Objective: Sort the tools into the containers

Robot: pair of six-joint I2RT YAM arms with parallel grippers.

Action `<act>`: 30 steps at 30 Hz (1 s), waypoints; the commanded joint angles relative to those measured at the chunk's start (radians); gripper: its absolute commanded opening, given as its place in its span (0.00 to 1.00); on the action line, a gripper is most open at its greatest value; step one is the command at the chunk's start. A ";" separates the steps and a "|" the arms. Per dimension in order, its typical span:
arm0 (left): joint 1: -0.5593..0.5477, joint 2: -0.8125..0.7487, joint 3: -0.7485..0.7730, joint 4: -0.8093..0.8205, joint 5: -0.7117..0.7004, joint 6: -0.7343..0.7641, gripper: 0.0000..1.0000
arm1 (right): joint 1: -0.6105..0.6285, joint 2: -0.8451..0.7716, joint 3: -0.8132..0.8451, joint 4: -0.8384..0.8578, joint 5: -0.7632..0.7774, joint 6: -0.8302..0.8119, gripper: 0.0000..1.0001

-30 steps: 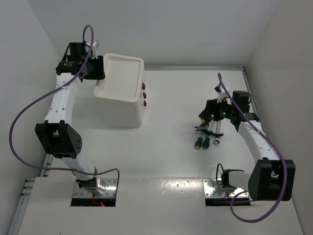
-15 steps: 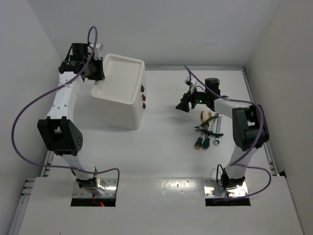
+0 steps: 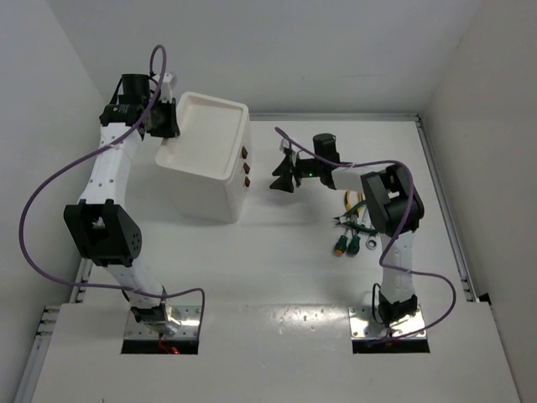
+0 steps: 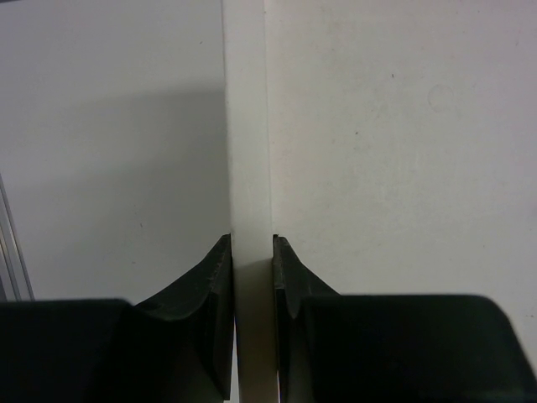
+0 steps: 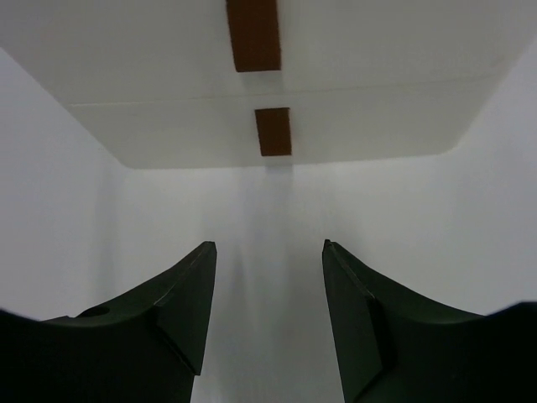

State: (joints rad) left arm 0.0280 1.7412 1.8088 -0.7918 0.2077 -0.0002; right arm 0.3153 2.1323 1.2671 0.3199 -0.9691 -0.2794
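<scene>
The white drawer unit [image 3: 210, 164] stands at the back left, its rimmed tray top up and three red-brown knobs [image 3: 246, 165] on its right face. My left gripper [image 3: 170, 124] is shut on the tray's left rim [image 4: 247, 168]. My right gripper [image 3: 280, 180] is open and empty, low over the table just right of the knobs; two knobs [image 5: 273, 130] show ahead of it in the right wrist view. The tools lie in a pile [image 3: 354, 222] to the right: yellow-handled pliers [image 3: 353, 203], green screwdrivers with orange tips [image 3: 340, 247] and a silver wrench [image 3: 369, 239].
White walls close in the table on the left, back and right. A metal rail [image 3: 440, 201] runs along the table's right edge. The right arm's purple cable loops over the table near the tool pile.
My right gripper has swung left from above the tool pile to just right of the drawer knobs, empty. My left gripper has stayed on the tray rim.
</scene>
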 commanded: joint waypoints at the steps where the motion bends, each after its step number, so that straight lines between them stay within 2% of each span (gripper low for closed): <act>1: -0.033 0.050 -0.039 -0.057 0.088 -0.050 0.00 | 0.031 0.014 0.037 0.126 -0.091 -0.043 0.53; 7: -0.042 0.069 -0.039 -0.047 0.079 -0.060 0.00 | 0.062 0.063 0.072 0.113 -0.051 -0.032 0.52; 13: -0.042 0.078 -0.029 -0.047 0.070 -0.060 0.00 | 0.116 0.116 0.129 0.231 0.041 0.055 0.52; 24: -0.051 0.078 -0.029 -0.038 0.061 -0.060 0.00 | 0.172 0.212 0.290 0.136 0.038 0.101 0.52; 30: -0.051 0.078 -0.029 -0.038 0.052 -0.060 0.00 | 0.182 0.244 0.385 0.036 0.038 0.083 0.48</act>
State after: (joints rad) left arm 0.0200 1.7466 1.8091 -0.7837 0.1890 -0.0048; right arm 0.4683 2.3653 1.5700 0.3454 -0.8974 -0.1814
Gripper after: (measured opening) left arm 0.236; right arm 0.489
